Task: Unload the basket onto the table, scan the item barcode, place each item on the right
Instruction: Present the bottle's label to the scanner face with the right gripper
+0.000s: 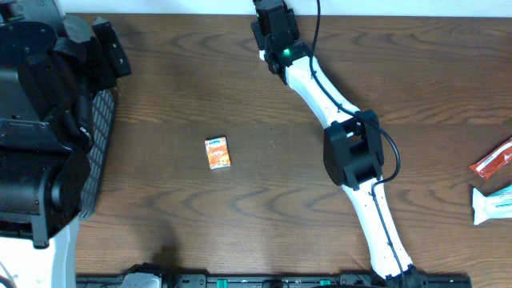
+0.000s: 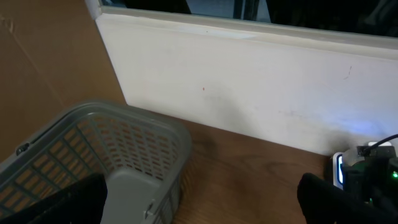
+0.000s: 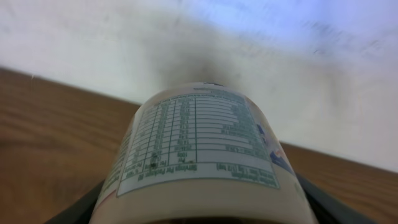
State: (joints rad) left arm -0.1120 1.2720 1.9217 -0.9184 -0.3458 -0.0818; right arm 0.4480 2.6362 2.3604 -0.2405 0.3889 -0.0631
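The right gripper [image 3: 199, 214] is closed part-way on a pale bottle [image 3: 196, 143], with a dark finger showing at each lower flank of the body. The grip appears firm. The bottle's long axis runs straight out from the jaws, away from the wrist camera and toward the white wall [image 3: 93, 43] at the far edge of the table [image 1: 160, 80]. Its printed label [image 3: 193, 149] faces up at the wrist camera and shows a nutrition panel; no barcode is visible on this face. In the overhead view the right gripper [image 1: 272, 24] sits at the far table edge, arm fully reached out, with the bottle hidden beneath it. No scanner can be identified with certainty in any view. The coming move is judged to be setting the bottle down and letting it go. There is little room ahead toward the wall and ample bare table behind and to both sides. The left gripper [image 2: 199, 208] is fully open and holds nothing. It hovers over the grey basket [image 2: 124, 134] at the left side, well apart from the bottle. A small orange carton [image 1: 218, 152] lies mid-table, and packets [image 1: 491, 160] lie at the right edge, both clear of the held bottle.
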